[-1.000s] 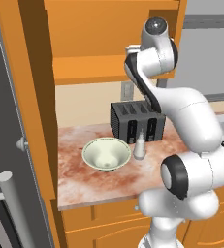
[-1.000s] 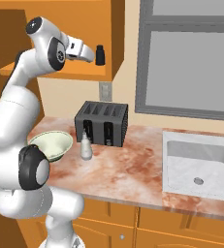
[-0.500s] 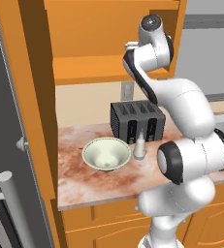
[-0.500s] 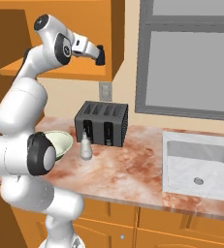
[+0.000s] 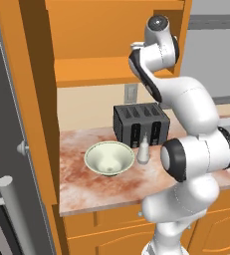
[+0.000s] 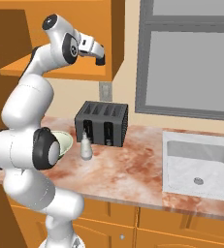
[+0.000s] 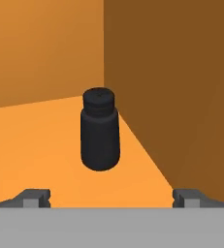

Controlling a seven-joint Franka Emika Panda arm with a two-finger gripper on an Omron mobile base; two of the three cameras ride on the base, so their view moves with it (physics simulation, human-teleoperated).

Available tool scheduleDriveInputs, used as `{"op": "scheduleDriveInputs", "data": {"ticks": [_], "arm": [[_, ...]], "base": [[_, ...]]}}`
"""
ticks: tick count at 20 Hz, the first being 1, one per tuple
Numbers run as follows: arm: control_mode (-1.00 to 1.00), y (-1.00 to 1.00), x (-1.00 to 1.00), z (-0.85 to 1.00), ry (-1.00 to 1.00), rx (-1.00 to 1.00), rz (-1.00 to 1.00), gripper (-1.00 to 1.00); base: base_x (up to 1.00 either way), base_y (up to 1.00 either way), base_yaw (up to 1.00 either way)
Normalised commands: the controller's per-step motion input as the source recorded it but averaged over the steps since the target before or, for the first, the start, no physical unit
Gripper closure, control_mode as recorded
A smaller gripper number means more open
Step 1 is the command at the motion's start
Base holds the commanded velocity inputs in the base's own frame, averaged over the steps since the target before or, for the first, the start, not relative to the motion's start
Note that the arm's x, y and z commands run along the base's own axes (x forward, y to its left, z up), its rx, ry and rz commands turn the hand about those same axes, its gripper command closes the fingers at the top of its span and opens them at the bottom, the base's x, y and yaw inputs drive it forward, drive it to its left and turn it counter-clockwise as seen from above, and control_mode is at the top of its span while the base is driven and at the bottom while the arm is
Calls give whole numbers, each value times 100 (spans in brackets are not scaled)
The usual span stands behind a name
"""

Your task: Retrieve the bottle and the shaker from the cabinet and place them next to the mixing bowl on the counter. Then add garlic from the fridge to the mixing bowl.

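Gripper raised into the open cabinet, fingers spread wide and empty. Dark shaker upright on the orange shelf, ahead of the fingertips and centred between them, well short of contact, near the cabinet's side wall. Jaws held at full spread, presumably to clear the shaker's body on both sides during the approach. Hand tilted down toward the shelf, apparently for a side grasp on the upright body.

White bottle already down on the counter, far below the fingers, just beside the mixing bowl and in front of the toaster; placement consistent with the first item delivered.

Likely current step: approach to the shaker. Garlic retrieval from the fridge not yet begun, judging by the seemingly empty bowl.
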Motion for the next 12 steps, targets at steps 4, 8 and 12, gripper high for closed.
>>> {"op": "scheduleDriveInputs", "data": {"ticks": [4, 8, 12], "arm": [[-100, 0, 28, -7, 0, 3, 4, -100], [-100, -2, 11, -4, 0, 4, 8, -100], [-100, -8, 21, -6, 0, 1, 3, -100]], "base": [[0, 0, 0], [0, 0, 0], [0, 0, 0]]}}
